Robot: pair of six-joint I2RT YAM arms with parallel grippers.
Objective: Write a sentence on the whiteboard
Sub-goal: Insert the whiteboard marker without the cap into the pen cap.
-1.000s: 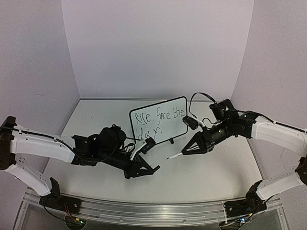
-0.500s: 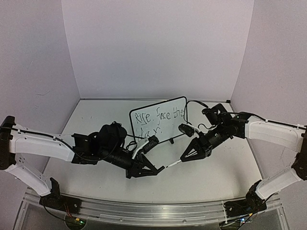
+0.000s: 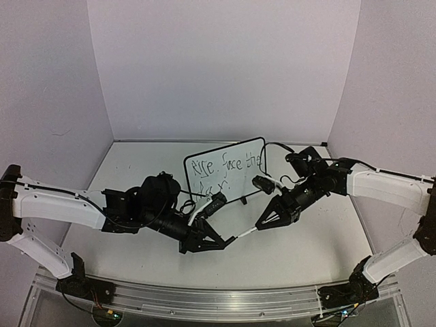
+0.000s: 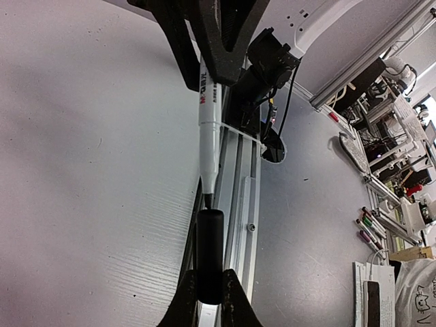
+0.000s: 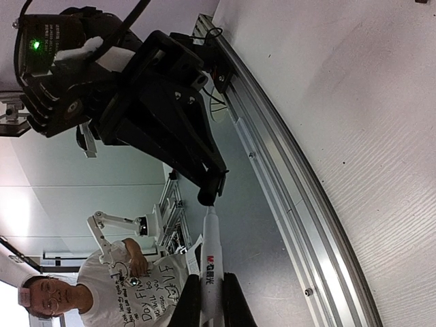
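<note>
The right gripper (image 5: pixel 211 304) is clamped on the back end of a white marker (image 4: pixel 209 116), which points low and to the robot's left across the middle of the table (image 3: pixel 306 252). The left gripper (image 4: pixel 209 291) is closed on a black cap (image 4: pixel 210 253) and holds it in line with the marker, open end toward the nib. In the left wrist view the dark nib sits right at the cap's mouth; whether it has gone in cannot be told. The two grippers face each other nose to nose well above the tabletop, with the marker and cap forming one straight line between them. Behind them, near the back of the table and about midway across, the board (image 3: pixel 235 155) stands upright on its feet, its face turned toward the arms and its top edge tilted, higher on the right. The sentence (image 3: pixel 225 165) runs over it in two lines of thin black handwriting, reading roughly "Rise. face the" above "day". From above, the left arm's wrist covers the board's lower left corner. A metal rail (image 3: pixel 218 300) runs along the table's near edge, under both arm bases. Beyond it, the right wrist view shows a person (image 5: pixel 136 279) in glasses and a printed white shirt.
</note>
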